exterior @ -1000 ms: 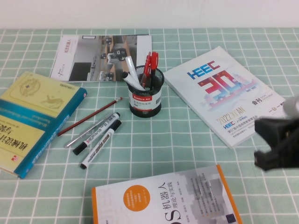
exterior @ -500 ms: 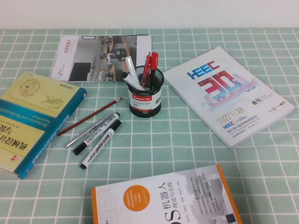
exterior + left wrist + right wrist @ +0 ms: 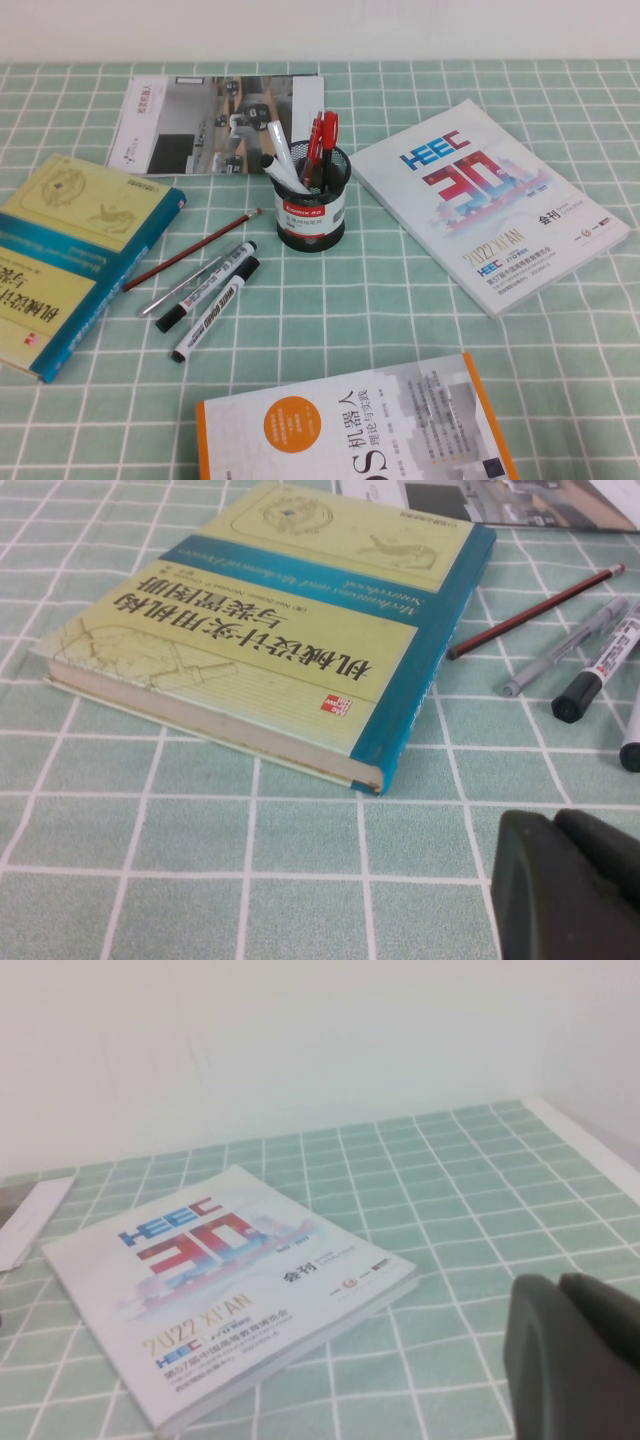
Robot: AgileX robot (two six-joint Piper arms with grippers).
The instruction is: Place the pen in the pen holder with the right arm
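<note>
High view: neither of my arms shows over the green checked cloth (image 3: 420, 300).
Pen: the marker (image 3: 205, 285) with fine print lies flat on the cloth, left of the cup, cap end nearest me, between a thin grey pen (image 3: 183, 290) and the bold-lettered marker (image 3: 216, 311), which lies just beside it.
Pencil: the red pencil (image 3: 190, 250) lies slanted beyond them.
Cup: the black mesh cup (image 3: 311, 212) stands upright mid-table, holding red pens (image 3: 322, 140) and a white one (image 3: 283, 150).
Left gripper (image 3: 565, 885): low over the cloth near the yellow and teal book (image 3: 270, 630); only a dark edge shows, so I cannot tell whether my fingers are open.
Right gripper (image 3: 575, 1355): low near the white HEEC magazine (image 3: 220, 1280); fingers likewise impossible to judge.
</note>
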